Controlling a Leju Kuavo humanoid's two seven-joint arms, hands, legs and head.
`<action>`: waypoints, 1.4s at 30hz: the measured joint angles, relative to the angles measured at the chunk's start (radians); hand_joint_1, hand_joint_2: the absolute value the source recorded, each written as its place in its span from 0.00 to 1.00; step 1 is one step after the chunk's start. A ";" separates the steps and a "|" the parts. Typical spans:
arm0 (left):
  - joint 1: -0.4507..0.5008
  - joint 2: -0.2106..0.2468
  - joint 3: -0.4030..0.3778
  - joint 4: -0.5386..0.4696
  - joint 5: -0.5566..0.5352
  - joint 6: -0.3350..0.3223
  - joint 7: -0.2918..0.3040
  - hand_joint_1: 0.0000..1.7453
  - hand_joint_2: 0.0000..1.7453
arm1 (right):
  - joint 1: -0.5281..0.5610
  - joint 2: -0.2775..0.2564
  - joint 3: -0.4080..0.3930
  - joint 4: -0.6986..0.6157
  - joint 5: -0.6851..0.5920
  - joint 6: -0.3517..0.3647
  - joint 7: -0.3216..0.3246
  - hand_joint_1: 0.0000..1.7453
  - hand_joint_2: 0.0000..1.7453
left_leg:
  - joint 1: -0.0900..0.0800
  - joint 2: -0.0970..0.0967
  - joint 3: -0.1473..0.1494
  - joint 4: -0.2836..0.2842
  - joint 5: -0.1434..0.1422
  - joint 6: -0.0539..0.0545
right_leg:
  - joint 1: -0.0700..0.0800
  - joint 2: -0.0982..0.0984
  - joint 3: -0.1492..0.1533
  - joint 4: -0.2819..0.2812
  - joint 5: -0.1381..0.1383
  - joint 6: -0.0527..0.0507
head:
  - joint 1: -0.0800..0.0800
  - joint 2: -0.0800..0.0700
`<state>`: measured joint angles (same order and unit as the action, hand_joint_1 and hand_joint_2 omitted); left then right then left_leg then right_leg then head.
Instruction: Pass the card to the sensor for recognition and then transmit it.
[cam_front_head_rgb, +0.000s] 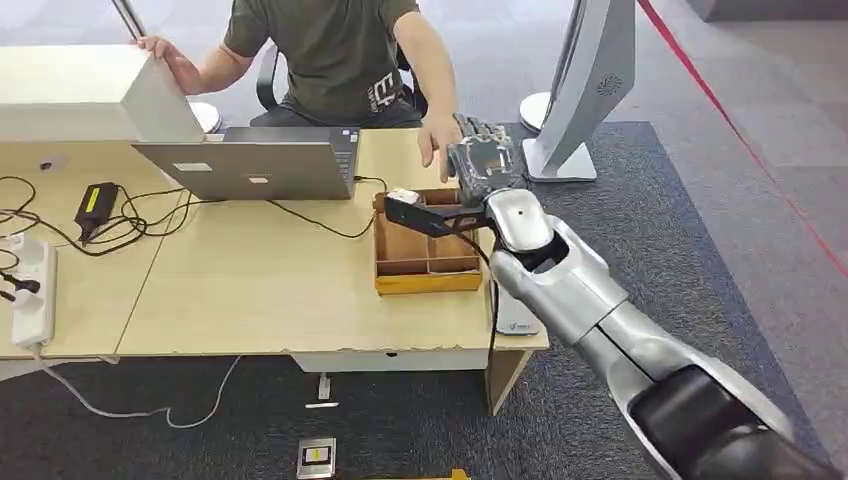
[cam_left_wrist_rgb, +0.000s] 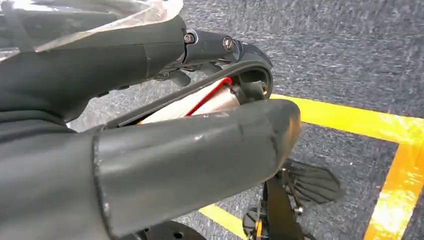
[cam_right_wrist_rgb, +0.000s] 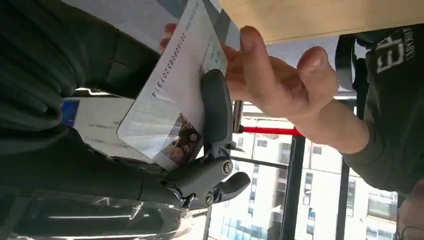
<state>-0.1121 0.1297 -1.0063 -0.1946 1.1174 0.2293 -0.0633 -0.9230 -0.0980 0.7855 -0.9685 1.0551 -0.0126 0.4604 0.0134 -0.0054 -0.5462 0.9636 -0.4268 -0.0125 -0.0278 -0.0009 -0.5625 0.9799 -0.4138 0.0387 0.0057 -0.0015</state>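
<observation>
Right hand (cam_front_head_rgb: 484, 160), at upper centre-right of the head view, is raised past the far edge of the pale wooden worktop (cam_front_head_rgb: 260, 290) at the end of its silver arm (cam_front_head_rgb: 580, 290). In the right wrist view this hand (cam_right_wrist_rgb: 200, 150) pinches a white plastic card with a small photo and a printed number (cam_right_wrist_rgb: 170, 105) between its thick grey thumb and its darker fingers (cam_right_wrist_rgb: 216, 107). A person's hand (cam_right_wrist_rgb: 280, 80) is close to the card, at upper centre of that frame; in the head view the same person's hand (cam_front_head_rgb: 436, 135) sits just left of the robot's.

Below the raised hand, a shallow wooden tray with compartments (cam_front_head_rgb: 425, 272) rests on the worktop near its right edge. An open grey laptop (cam_front_head_rgb: 250, 165) stands at upper centre-left, with a black power brick (cam_front_head_rgb: 95, 203) and cables further left.

Left hand's grey thumb (cam_left_wrist_rgb: 190, 160) fills the left wrist view above dark carpet with yellow floor tape (cam_left_wrist_rgb: 390, 130); its fingers are open.
</observation>
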 joint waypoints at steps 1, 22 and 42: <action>0.000 0.000 0.000 0.000 0.004 0.003 0.005 0.00 0.00 | -0.014 0.019 0.006 0.026 -0.004 -0.005 0.003 1.00 1.00 | 0.000 0.000 0.000 0.000 0.000 0.000 | 0.000 0.000 0.000 0.000 0.000 0.000 | 0.000 0.000; 0.005 -0.015 0.000 0.000 0.047 0.044 0.014 0.00 0.00 | -0.070 0.196 0.079 0.252 0.004 -0.059 0.027 1.00 1.00 | 0.000 0.000 0.000 0.000 0.000 0.000 | 0.000 0.000 0.000 -0.001 0.000 0.000 | 0.000 0.000; 0.006 -0.025 0.006 0.000 0.061 0.059 0.031 0.00 0.00 | -0.038 0.216 0.115 0.256 0.095 -0.043 0.062 0.00 0.00 | 0.000 0.001 0.001 0.000 0.000 0.000 | 0.000 0.000 0.000 -0.001 0.000 0.000 | 0.000 0.000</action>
<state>-0.1059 0.1045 -0.9998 -0.1949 1.1788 0.2880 -0.0324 -0.9610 0.1183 0.9003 -0.7126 1.1505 -0.0553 0.5226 0.0134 -0.0048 -0.5453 0.9638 -0.4269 -0.0124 -0.0278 -0.0007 -0.5628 0.9794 -0.4138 0.0387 0.0057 -0.0015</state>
